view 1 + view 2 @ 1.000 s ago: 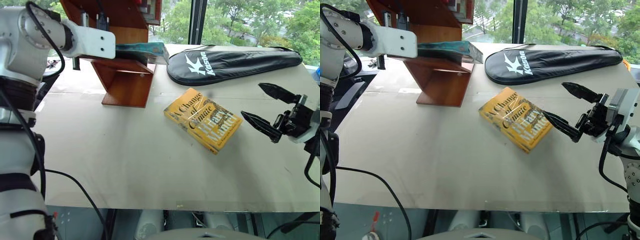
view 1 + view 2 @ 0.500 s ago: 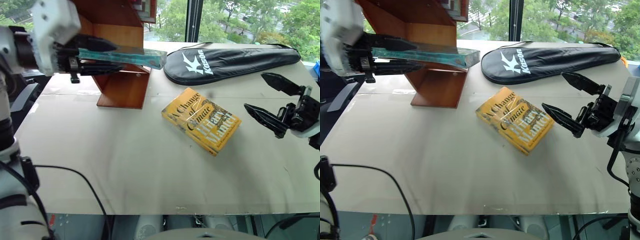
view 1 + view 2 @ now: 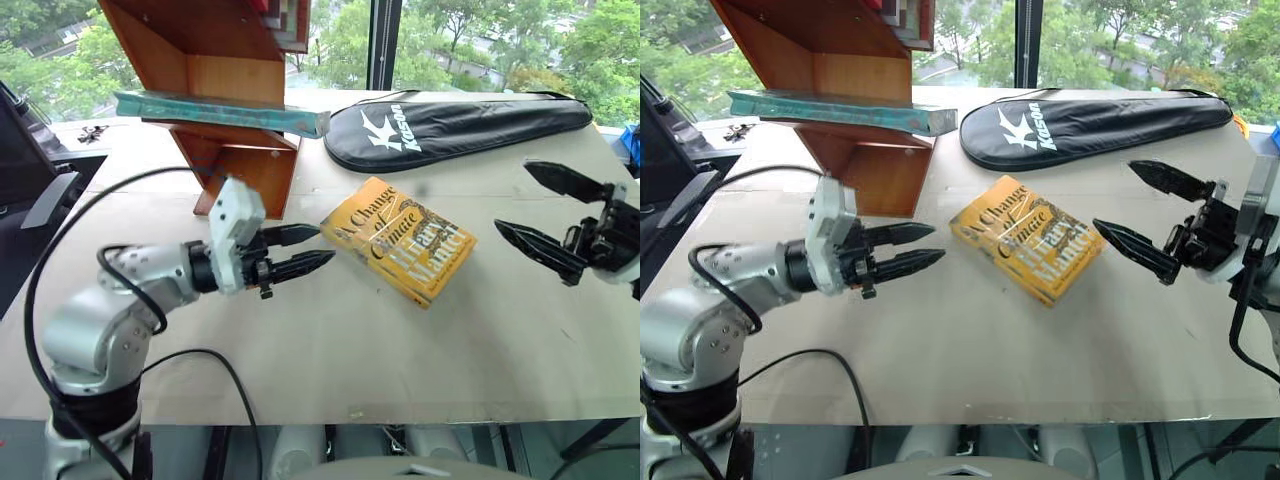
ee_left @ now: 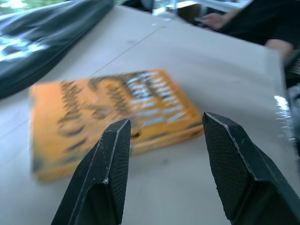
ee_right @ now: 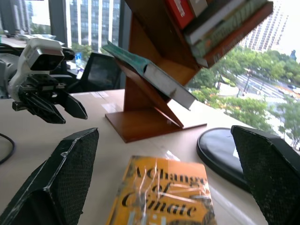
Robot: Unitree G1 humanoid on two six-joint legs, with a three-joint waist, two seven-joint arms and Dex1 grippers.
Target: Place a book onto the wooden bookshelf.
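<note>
Behind the pale tabletop run tall windows onto green trees, and the glossy teal book lies flat on a slanted board of the reddish-brown wooden bookshelf, overhanging it at both ends. Its slick wrapper on that smooth tilted wood could let it slide off, I judge. The left pincer hangs partly open and empty beside the yellow book; the right pincer gapes wide, holding nothing.

Silver-grey left arm, black cable, black-fingered hands
</note>
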